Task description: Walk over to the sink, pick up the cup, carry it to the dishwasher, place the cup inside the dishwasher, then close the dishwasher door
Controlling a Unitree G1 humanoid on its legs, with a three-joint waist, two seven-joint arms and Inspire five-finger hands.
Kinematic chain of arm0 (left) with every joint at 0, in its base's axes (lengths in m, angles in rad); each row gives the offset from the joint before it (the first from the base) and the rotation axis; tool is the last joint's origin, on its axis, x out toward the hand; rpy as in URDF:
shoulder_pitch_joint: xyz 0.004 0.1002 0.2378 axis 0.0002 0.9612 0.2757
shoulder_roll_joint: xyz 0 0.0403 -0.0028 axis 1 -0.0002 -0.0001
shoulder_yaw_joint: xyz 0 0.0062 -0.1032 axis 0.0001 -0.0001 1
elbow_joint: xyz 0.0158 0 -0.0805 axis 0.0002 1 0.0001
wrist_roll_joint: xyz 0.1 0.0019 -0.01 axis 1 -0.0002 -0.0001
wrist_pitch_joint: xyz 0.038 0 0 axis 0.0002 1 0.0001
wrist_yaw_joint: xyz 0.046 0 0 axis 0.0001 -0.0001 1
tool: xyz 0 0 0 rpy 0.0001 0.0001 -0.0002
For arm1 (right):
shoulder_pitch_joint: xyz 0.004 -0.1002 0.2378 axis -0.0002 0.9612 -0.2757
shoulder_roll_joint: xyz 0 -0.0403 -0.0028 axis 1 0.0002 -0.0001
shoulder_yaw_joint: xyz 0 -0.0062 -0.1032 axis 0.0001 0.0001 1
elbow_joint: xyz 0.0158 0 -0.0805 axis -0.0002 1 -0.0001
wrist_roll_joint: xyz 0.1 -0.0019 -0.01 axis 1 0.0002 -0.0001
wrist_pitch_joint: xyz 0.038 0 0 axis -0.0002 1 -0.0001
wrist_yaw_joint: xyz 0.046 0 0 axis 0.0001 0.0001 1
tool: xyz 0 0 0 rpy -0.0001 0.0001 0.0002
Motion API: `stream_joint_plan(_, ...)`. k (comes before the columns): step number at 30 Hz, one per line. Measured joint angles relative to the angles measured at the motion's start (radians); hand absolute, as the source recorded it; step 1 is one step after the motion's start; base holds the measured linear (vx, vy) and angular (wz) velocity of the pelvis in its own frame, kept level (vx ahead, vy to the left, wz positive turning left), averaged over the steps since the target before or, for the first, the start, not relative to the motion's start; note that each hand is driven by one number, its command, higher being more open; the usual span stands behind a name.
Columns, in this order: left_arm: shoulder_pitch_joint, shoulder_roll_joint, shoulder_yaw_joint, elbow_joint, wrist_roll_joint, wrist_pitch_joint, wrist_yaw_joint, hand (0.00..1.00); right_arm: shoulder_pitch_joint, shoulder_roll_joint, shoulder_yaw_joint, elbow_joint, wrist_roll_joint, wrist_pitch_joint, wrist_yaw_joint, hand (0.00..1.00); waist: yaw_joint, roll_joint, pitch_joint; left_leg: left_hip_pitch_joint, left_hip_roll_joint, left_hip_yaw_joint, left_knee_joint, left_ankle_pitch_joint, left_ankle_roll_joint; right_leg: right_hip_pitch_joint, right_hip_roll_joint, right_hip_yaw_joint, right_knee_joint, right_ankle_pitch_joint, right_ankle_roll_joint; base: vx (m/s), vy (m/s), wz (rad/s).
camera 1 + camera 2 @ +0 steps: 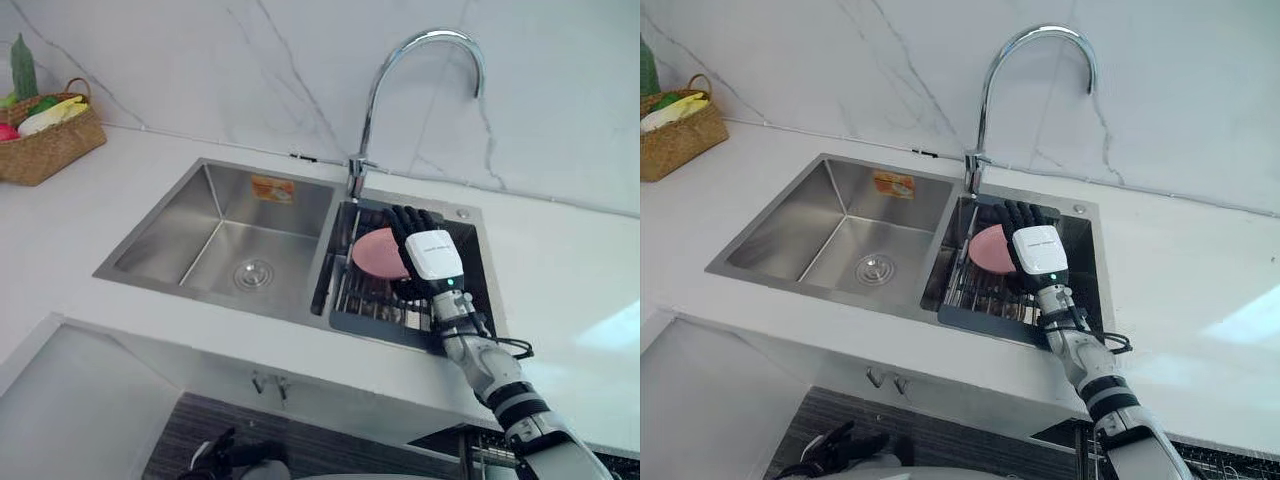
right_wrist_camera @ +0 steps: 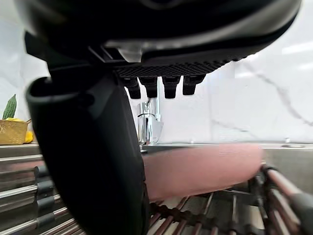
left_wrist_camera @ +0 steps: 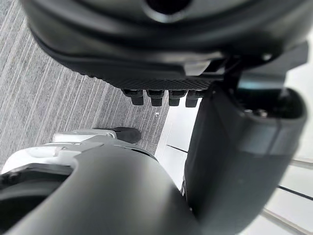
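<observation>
R hand (image 1: 433,257) over cup (image 1: 375,252) (sink rack (image 1: 362,297))

One pink cup (image 1: 372,253), one tap (image 1: 356,178), one wicker basket (image 1: 50,145), one rack (image 1: 368,300), one sink (image 1: 170,225) with two basins.

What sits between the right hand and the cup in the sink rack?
Nothing. In the right wrist view the right hand hovers with straight fingers over the pink cup. The gap between them is bare, with the faucet visible behind it.
</observation>
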Motion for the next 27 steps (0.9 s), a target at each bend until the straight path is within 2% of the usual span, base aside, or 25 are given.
stream_joint_plan(3,-0.001,-0.003,0.0,-0.006,-0.001,-0.012,0.0,1.0,-0.019,0.002,0.026,0.051,0.026,-0.002,0.009,0.0,0.014,0.001,0.007,0.0,-0.004,-0.005,0.0,0.0,0.0,0.003,-0.003,-0.005,0.0,-0.001,0.002,0.04,-0.001,0.08)
stream_joint_plan(6,0.003,-0.004,0.002,-0.021,-0.005,-0.018,0.015,1.0,-0.019,0.003,0.036,0.059,0.027,-0.005,0.018,0.0,0.014,0.001,0.019,-0.001,-0.007,-0.013,0.0,0.001,0.0,0.008,-0.008,-0.012,0.0,-0.002,0.004,0.03,0.007,0.09)
stream_joint_plan(10,0.01,-0.012,0.005,-0.029,-0.021,-0.017,0.089,1.0,-0.031,0.002,0.049,0.061,0.021,-0.001,0.02,0.0,0.013,0.001,0.026,0.001,-0.009,-0.011,0.0,0.001,0.0,0.008,-0.013,-0.01,0.001,0.0,0.008,0.0,0.002,-0.01)
stream_joint_plan(19,0.013,-0.026,0.043,-0.038,-0.019,-0.011,0.11,1.0,-0.042,0.002,0.052,0.047,0.015,0.009,0.018,0.0,0.012,0.0,0.041,0.005,-0.007,0.005,0.0,0.0,0.001,0.004,-0.013,0.008,0.0,0.001,0.008,0.0,0.004,-0.04)
stream_joint_plan(22,0.019,-0.026,0.043,-0.049,-0.02,-0.01,0.11,1.0,-0.029,0.003,0.04,-0.012,0.04,0.015,0.004,0.0,0.008,0.0,0.043,0.005,-0.005,0.024,0.0,-0.003,0.003,-0.008,-0.012,0.029,0.001,0.005,0.008,0.03,0.007,-0.18)
stream_joint_plan(27,0.037,-0.033,0.054,-0.069,-0.019,0.001,0.11,1.0,0.048,0.001,-0.132,-0.289,0.179,0.007,-0.056,0.0,-0.012,0.002,0.045,0.023,-0.003,0.069,0.0,-0.018,0.004,-0.019,-0.015,0.079,0.003,0.011,0.009,0.03,0.016,-0.25)
